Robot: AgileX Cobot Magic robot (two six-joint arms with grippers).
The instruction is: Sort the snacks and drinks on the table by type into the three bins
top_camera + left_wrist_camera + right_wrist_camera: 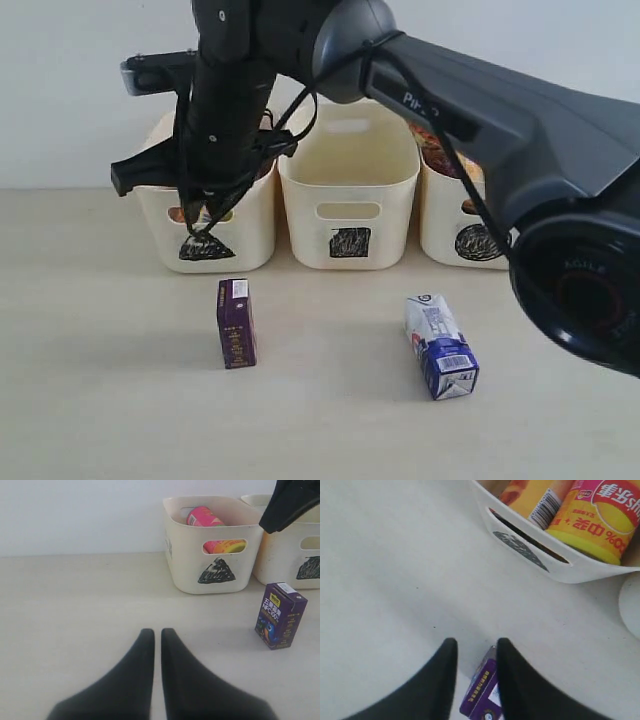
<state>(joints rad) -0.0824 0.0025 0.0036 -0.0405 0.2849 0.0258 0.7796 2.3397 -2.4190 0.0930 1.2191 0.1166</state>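
- While the right arm (pixel 480 110) stretches across the table (pixel 100 400) from the right side towards the left-hand bin, its gripper (pixel 475 647) hangs above the dark purple carton (pixel 481 690). Its two black fingers (pixel 447 655) are parted, with nothing between them.
- The dark purple carton stands upright on the table, just in front of the triangle bin (pixel 250 230) and clear of its wall.
- The white and blue carton (pixel 441 346) lies on its side farther right. It rests in front of the gap between the square bin (pixel 300 220) and the circle bin (pixel 445 230), touching neither.
- The three cream bins stand side by side in a row along the far edge of the table, each with its black scribbled mark on the front wall.
- Inside the triangle bin lies the pink chip tube (pixel 202 516), towards the back. The orange-yellow chip tube (pixel 532 495) lies right beside it.
- Red and orange packaging (pixel 440 150) shows above the rim of the circle bin, partly hidden by the arm. Which bags these are cannot be told.
- The left gripper (pixel 156 635) sits well above bare table, facing the triangle bin and the purple carton from well back. Its fingers are pressed almost together with only a sliver of tabletop between them, and they grip nothing.
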